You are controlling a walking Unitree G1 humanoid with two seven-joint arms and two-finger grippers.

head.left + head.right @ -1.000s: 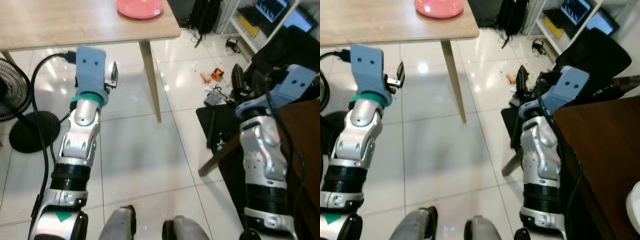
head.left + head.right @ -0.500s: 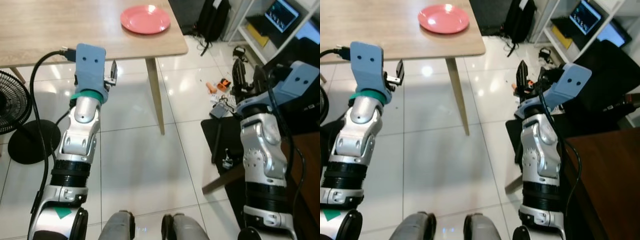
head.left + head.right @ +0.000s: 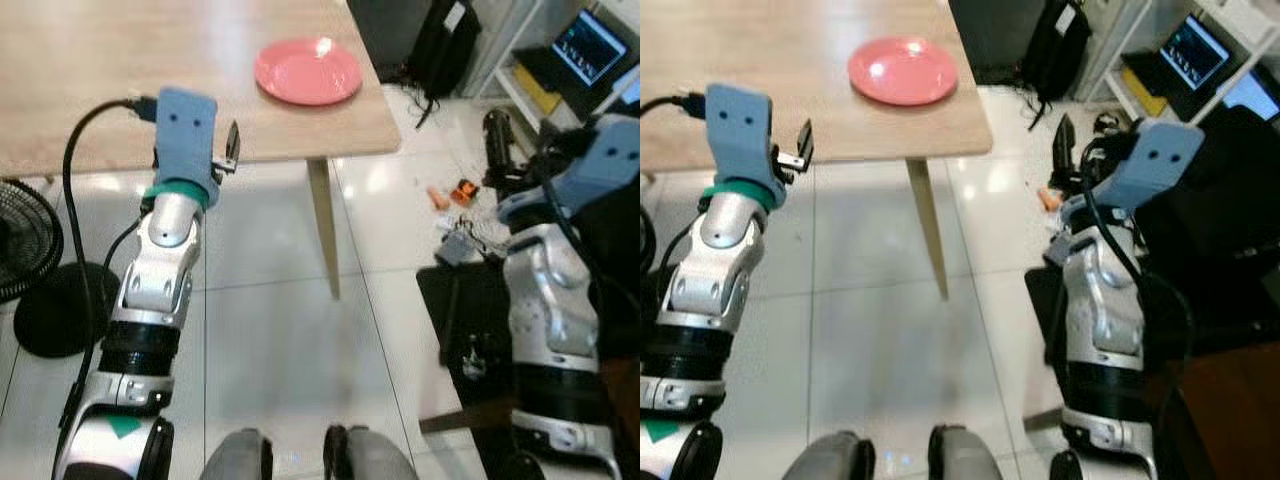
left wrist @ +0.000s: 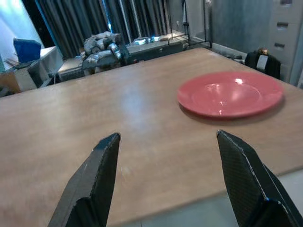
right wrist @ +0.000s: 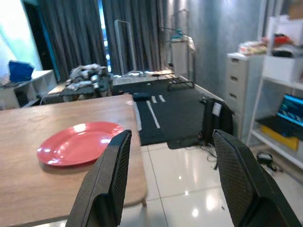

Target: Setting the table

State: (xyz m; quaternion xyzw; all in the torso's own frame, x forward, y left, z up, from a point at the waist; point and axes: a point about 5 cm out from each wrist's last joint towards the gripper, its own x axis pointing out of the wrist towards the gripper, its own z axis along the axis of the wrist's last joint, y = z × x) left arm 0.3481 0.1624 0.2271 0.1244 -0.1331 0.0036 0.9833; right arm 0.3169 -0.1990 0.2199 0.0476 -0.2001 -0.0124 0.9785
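Note:
A pink plate lies near the right end of a light wooden table ahead of me. My left gripper is raised at the table's near edge, open with nothing between its fingers; the plate lies beyond it and to the right. My right gripper is held up off the table's right end, above the floor. It is also open and empty, with the plate to its left.
A table leg stands at the near right corner over glossy white tiles. A black fan is on the floor at my left. At the right are a black backpack, a laptop on a shelf and small clutter.
The whole view has shifted: table and plate now sit lower and nearer in the picture, and the dark brown tabletop at the right has slid down towards its lower corner. Both grippers stay raised and open.

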